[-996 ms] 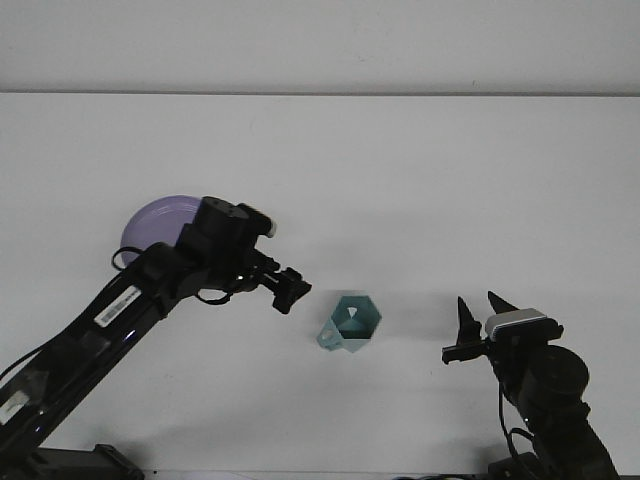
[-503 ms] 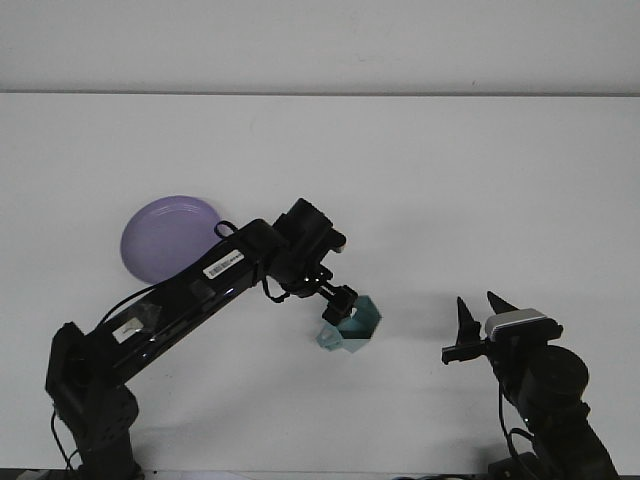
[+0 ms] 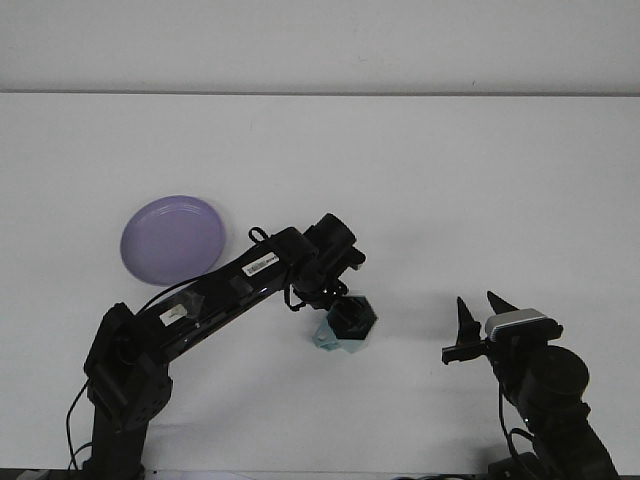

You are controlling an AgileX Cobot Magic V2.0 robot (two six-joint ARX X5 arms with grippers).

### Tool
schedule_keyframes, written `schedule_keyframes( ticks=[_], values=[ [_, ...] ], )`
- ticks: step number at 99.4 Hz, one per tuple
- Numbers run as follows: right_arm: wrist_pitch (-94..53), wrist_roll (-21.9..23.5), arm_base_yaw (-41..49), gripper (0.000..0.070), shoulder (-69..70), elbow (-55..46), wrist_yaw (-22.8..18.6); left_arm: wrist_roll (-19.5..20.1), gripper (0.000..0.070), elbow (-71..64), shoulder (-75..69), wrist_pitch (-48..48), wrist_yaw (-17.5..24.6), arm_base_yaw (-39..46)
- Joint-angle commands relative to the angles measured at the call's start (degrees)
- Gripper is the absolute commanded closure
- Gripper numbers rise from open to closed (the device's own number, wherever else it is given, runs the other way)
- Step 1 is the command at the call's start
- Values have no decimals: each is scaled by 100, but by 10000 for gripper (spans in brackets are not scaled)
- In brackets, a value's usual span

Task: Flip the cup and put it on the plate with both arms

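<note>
A teal cup [image 3: 327, 338] stands upright on the white table, near the middle front. My left arm reaches across from the lower left, and my left gripper [image 3: 350, 318] is down on the cup, covering most of its mouth and body. Only the cup's lower left edge shows. A purple plate [image 3: 173, 238] lies flat to the left with nothing on it. My right gripper [image 3: 480, 306] stands open at the lower right, well apart from the cup, with nothing between its fingers.
The white table [image 3: 450, 180] stretches back to a pale wall. The left arm's links [image 3: 210, 295] cross the space between the plate and the cup.
My left arm has swung right and stretched out, bringing its gripper from beside the plate onto the cup. The cup, the plate and my right arm have stayed where they were.
</note>
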Motion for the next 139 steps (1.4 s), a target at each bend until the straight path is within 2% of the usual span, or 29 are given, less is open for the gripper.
schedule_keyframes(
  ticks=[1, 2, 3, 17, 53, 70, 102, 117, 139],
  values=[
    [68, 13, 4, 363, 22, 26, 2, 90, 660, 116, 157, 7, -35, -70],
    [68, 13, 4, 363, 22, 26, 2, 98, 695, 116, 157, 22, -35, -72],
    [68, 13, 4, 363, 22, 26, 2, 101, 700, 116, 157, 37, -33, -77],
    [66, 7, 4, 363, 22, 26, 4, 98, 688, 166, 155, 94, -39, -98],
    [63, 0, 4, 363, 22, 26, 2, 72, 688, 219, -273, -260, -470, 356],
    [66, 4, 4, 363, 22, 26, 0, 72, 688, 219, -826, -551, -765, 1043],
    [68, 22, 4, 363, 22, 26, -4, 57, 688, 243, -1512, -933, -800, 2914],
    [66, 22, 4, 363, 22, 26, -11, 94, 688, 243, -1464, -962, -1307, 3646],
    [61, 22, 4, 363, 22, 26, -22, 208, 688, 243, -1250, -837, -1547, 4323]
  ],
)
